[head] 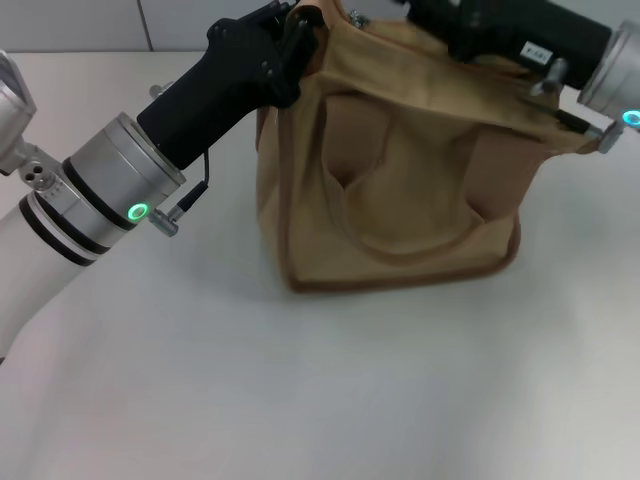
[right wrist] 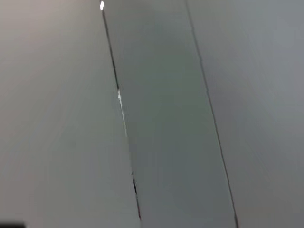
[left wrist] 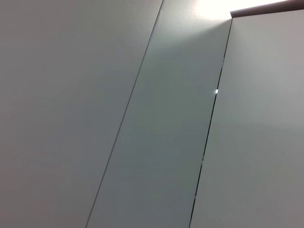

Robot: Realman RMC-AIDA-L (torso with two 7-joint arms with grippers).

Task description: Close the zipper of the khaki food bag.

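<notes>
The khaki food bag (head: pixel 400 190) stands upright on the white table, with its front handle loop hanging down its face. Its top edge slopes from upper left to right. The zipper and its slider are hidden at the top of the head view, behind my right arm. My left gripper (head: pixel 300 45) is at the bag's top left corner, shut on the fabric edge there. My right gripper (head: pixel 445 20) reaches over the bag's top from the right, with its tip cut off by the frame edge. Both wrist views show only wall panels.
The white table (head: pixel 330 390) stretches in front of the bag and to its left. My left forearm (head: pixel 110 190) crosses the table's left side. A pale wall with panel seams (left wrist: pixel 209 128) rises behind; it also shows in the right wrist view (right wrist: pixel 123 118).
</notes>
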